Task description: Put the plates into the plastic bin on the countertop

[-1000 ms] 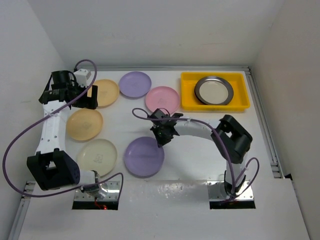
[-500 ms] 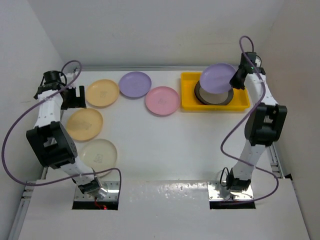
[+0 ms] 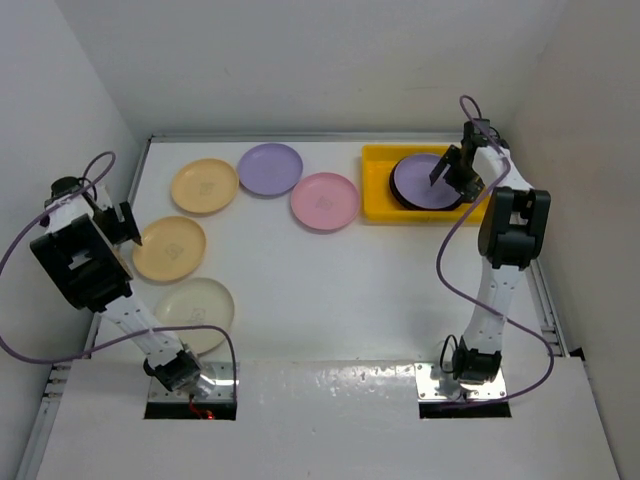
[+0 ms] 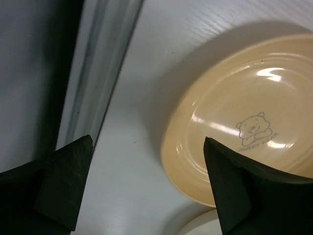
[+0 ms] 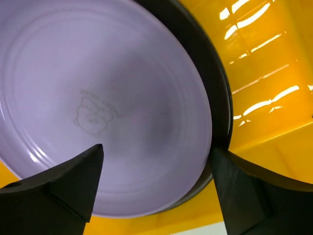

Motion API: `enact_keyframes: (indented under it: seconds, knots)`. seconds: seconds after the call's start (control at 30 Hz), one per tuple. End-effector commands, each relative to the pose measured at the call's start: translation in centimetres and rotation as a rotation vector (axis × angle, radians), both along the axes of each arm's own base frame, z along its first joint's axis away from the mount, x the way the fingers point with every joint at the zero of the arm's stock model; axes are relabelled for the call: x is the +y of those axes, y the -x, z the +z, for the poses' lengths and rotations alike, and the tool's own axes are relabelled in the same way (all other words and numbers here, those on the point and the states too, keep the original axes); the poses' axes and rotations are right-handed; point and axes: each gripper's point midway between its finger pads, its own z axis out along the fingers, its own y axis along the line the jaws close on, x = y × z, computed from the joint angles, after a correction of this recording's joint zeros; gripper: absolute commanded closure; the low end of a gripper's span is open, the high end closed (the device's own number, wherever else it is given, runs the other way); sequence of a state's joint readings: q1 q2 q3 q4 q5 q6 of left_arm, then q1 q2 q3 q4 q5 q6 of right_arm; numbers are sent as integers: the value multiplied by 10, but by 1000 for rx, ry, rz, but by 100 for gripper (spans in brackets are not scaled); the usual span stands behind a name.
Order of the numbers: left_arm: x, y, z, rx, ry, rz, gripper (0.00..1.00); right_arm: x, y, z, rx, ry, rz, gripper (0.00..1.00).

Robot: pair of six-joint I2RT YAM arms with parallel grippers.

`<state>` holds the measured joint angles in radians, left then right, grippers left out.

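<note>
The yellow plastic bin (image 3: 378, 198) stands at the back right of the countertop (image 3: 330, 290). In it a lilac plate (image 3: 420, 180) (image 5: 107, 107) lies on a dark-rimmed grey plate (image 5: 217, 103). My right gripper (image 3: 452, 174) (image 5: 156, 188) hovers over them, open, with its jaws apart on either side of the lilac plate's edge and holding nothing. Loose on the countertop are a yellow plate (image 3: 204, 185), a lilac plate (image 3: 270, 168), a pink plate (image 3: 324, 200), an orange plate (image 3: 169, 248) (image 4: 244, 122) and a cream plate (image 3: 194, 308). My left gripper (image 3: 121, 224) (image 4: 146, 188) is open and empty at the orange plate's left edge.
White walls close in the countertop on the left, back and right. A metal rail (image 4: 93, 83) runs along the left wall close to my left gripper. Purple cables (image 3: 455, 250) loop beside both arms.
My right arm carried the lilac plate from the countertop's middle to the bin and let go of it onto the grey plate. My left arm drew back toward the left wall.
</note>
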<state>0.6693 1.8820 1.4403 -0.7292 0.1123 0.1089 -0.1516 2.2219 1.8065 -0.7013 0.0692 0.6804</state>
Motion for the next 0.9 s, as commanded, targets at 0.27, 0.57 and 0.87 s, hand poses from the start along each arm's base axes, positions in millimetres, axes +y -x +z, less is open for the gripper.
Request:
enact_keyframes:
  seconds: [0.27, 0.57, 0.87]
  knots:
    - [-43, 15, -67, 94, 178, -171, 55, 11, 28, 98, -64, 291, 210, 7]
    - [-55, -43, 70, -240, 76, -389, 100, 160, 44, 149, -255, 272, 636, 0]
    - [-226, -97, 211, -522, 43, -822, 100, 361, 58, 232, -629, 78, 1018, 31]
